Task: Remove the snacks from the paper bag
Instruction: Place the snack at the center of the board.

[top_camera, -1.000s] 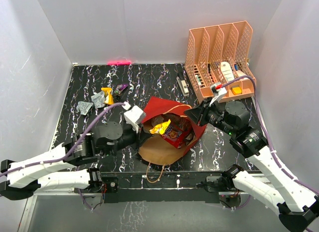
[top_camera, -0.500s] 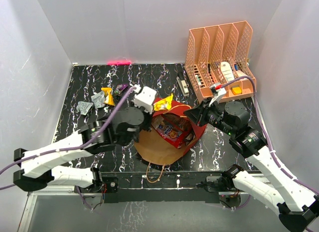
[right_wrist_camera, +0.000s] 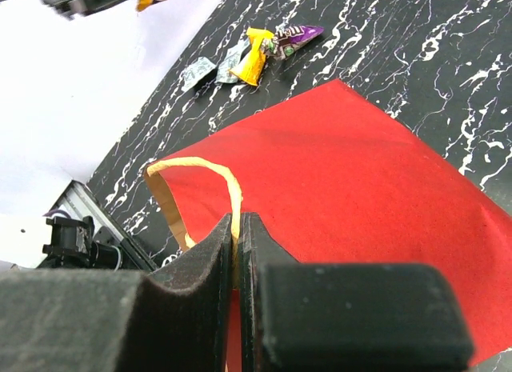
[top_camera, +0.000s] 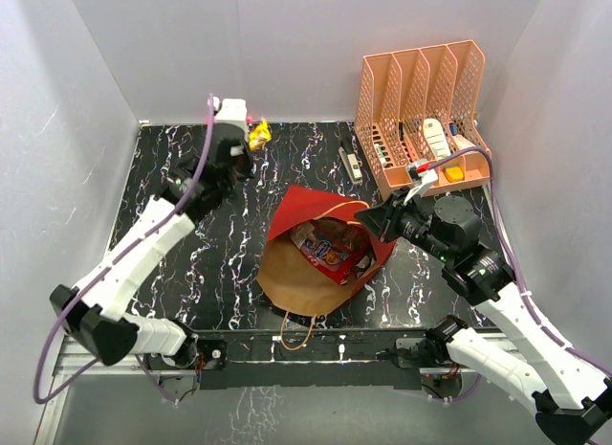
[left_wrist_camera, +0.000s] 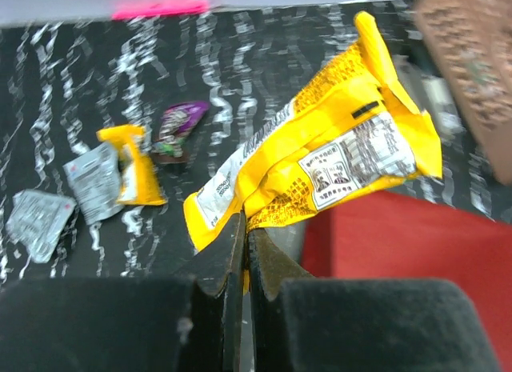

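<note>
The paper bag [top_camera: 287,278] lies in the middle of the table, red outside and brown inside, mouth open. Two glossy red bags [top_camera: 330,255] show inside it. My left gripper [top_camera: 251,139] is raised over the back left of the table, shut on a yellow snack packet [left_wrist_camera: 320,160] by its edge. Below it on the table lie a yellow packet [left_wrist_camera: 132,160], a purple one [left_wrist_camera: 178,128] and two silver ones [left_wrist_camera: 92,180]. My right gripper [top_camera: 375,218] is shut on the bag's cord handle [right_wrist_camera: 232,188] at the bag's right rim, over its red side [right_wrist_camera: 344,172].
An orange slotted rack [top_camera: 421,110] with white and dark items stands at the back right. A black and light grey item [top_camera: 351,163] lies left of it. A pink strip [left_wrist_camera: 160,6] marks the back edge. White walls close in the table.
My left gripper has lifted the yellow packet out of the bag and swung it up and back to the left. The right gripper has held the bag handle still.
</note>
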You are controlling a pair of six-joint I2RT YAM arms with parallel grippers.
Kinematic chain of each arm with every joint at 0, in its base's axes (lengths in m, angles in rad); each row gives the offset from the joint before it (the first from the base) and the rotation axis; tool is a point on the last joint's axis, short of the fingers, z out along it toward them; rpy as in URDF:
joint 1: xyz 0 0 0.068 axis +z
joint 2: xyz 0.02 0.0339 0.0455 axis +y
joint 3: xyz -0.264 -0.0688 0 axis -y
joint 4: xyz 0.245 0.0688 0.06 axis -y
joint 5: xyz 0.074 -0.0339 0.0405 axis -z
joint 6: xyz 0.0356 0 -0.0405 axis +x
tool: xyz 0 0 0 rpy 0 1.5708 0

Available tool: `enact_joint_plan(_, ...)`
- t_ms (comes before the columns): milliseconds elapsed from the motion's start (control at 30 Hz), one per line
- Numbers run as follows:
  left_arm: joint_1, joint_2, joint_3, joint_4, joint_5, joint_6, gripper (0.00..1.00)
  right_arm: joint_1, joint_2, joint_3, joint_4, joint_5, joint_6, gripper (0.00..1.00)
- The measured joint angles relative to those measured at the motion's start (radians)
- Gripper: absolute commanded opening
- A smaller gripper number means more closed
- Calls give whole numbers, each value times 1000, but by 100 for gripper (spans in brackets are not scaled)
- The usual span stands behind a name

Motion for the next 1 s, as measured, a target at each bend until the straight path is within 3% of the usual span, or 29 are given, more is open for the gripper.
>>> enact_joint_plan(267, 455, 191, -27, 11, 187, -141, 0, 0, -5, 0, -7, 14, -1, 7)
enact_joint_plan(433, 594, 320, -29, 16, 217, -222, 0, 0, -7, 2, -10, 14, 0, 7)
enact_joint_plan(600, 676, 458, -36, 13, 245, -273, 0, 0, -19, 2, -16, 19, 6, 7)
enact_joint_plan(1000, 700, 473, -87, 39, 262, -269, 0, 0, 15, 2, -14, 13, 25, 7)
